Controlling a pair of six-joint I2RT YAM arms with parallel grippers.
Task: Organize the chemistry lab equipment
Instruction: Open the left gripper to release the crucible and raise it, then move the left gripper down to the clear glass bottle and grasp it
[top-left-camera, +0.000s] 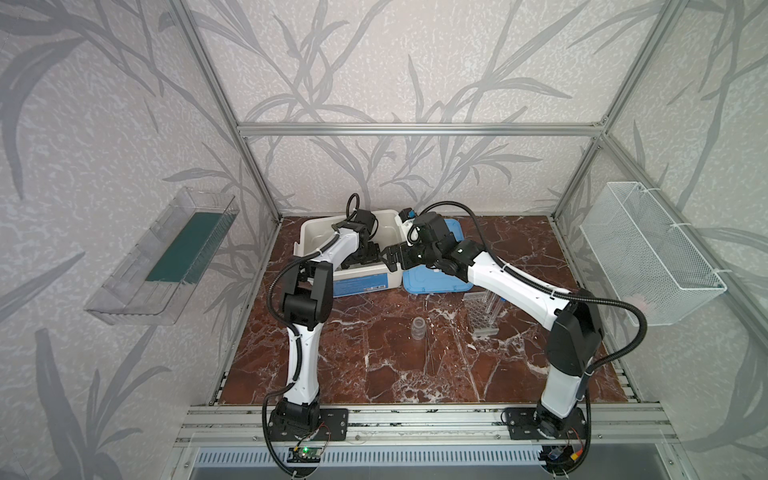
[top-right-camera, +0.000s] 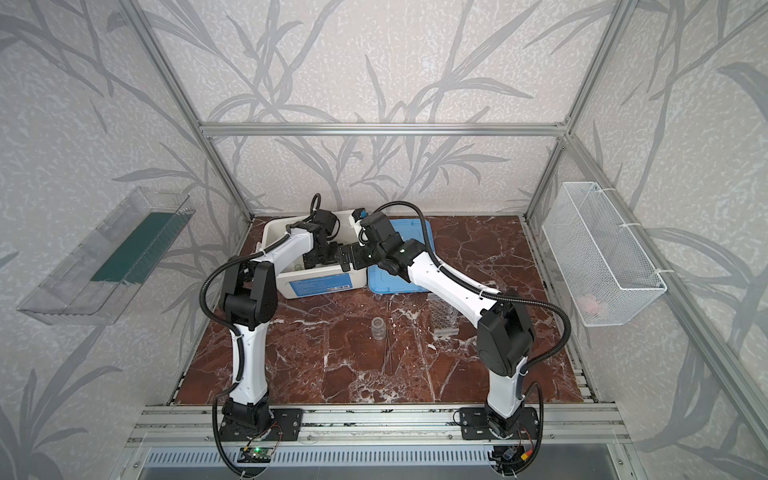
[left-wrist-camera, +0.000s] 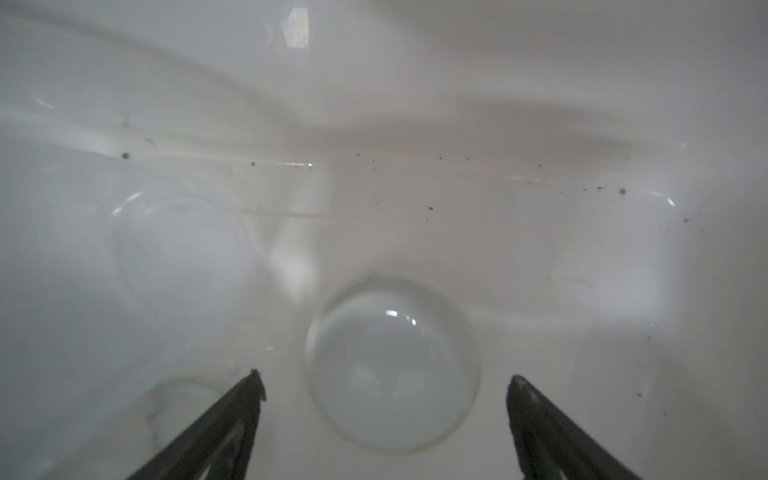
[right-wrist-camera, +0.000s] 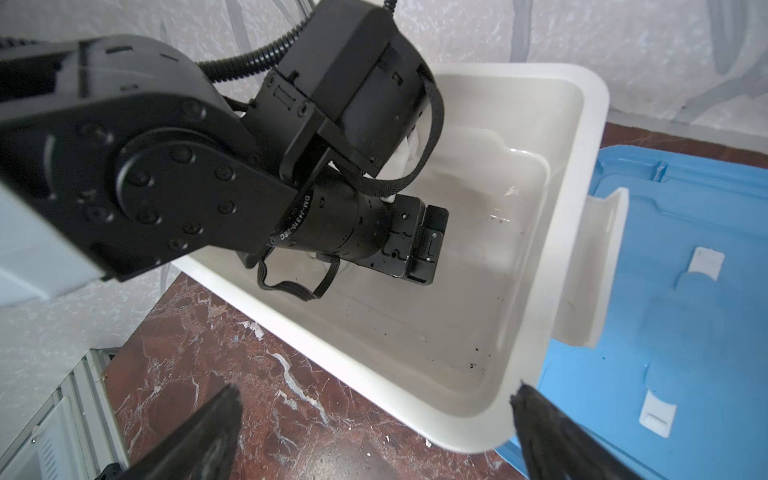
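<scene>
Tub (top-left-camera: 316, 239) interior at 11 o'clock mostly hidden under left arm (top-left-camera: 349, 243) in both top views, clear rack (top-left-camera: 478, 318) at 3 o'clock partly covered by right arm (top-left-camera: 519, 282), thin rods (top-left-camera: 429, 353) barely resolvable, round glass vessel (left-wrist-camera: 178, 249) a blurred outline in left wrist view, pale pink item (top-left-camera: 638, 301) in mesh basket (top-left-camera: 648, 249) unidentifiable.

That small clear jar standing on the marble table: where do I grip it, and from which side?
Take the small clear jar from straight above, jaws closing on opposite sides of its round wall below the rim. It stands upright, mouth up, apart from the clear multi-hole rack to its right, so a vertical approach looks clearest.
</scene>
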